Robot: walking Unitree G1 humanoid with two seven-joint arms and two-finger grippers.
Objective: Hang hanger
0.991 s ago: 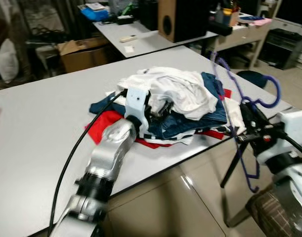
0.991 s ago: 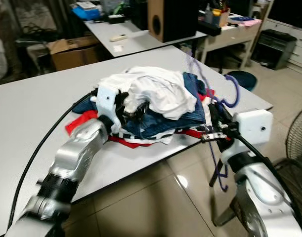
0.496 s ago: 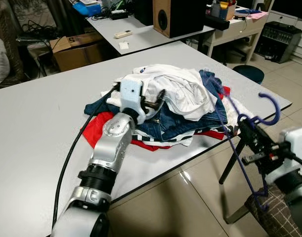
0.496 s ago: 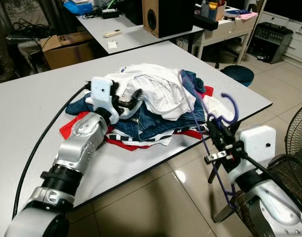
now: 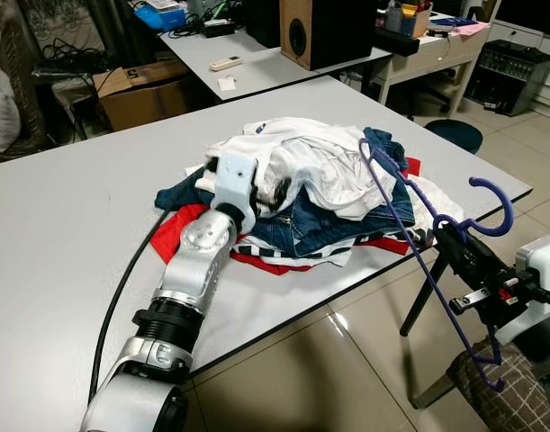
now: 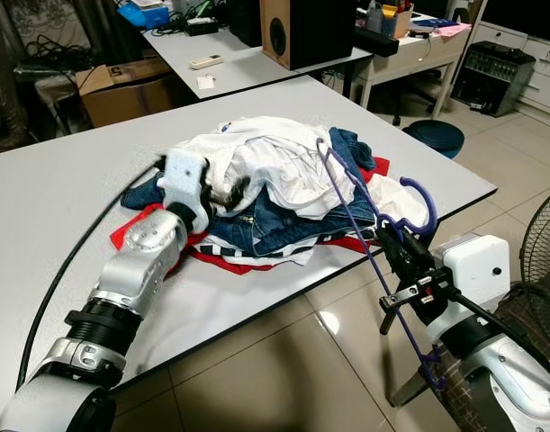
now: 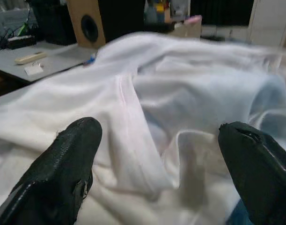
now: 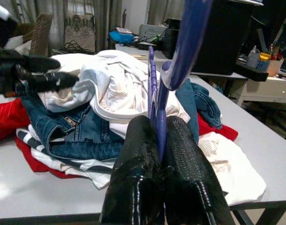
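A purple hanger [image 8: 187,37] is clamped in my right gripper [image 5: 446,236], which is shut on it just off the near right edge of the grey table [image 5: 76,207]. The hanger slants, with its hook [image 6: 428,200] to the right and one end over the clothes pile [image 5: 338,225]. My left gripper [image 5: 279,187] is open and rests against the white garment [image 5: 320,166] on top of the pile. In the left wrist view its two black fingers [image 7: 72,154] straddle a fold of that white cloth [image 7: 180,93] without closing on it.
Jeans, red and striped clothes lie under the white garment. A second table with a speaker [image 5: 324,27] stands behind, with a cardboard box [image 5: 144,90] beside it. A stool [image 5: 455,133] and a fan [image 6: 540,243] are on the right. My left arm's cable [image 5: 121,288] trails across the table.
The hanger has tilted over in my right gripper, which has drawn back a little from the table's edge. My left gripper has shifted a little to the left.
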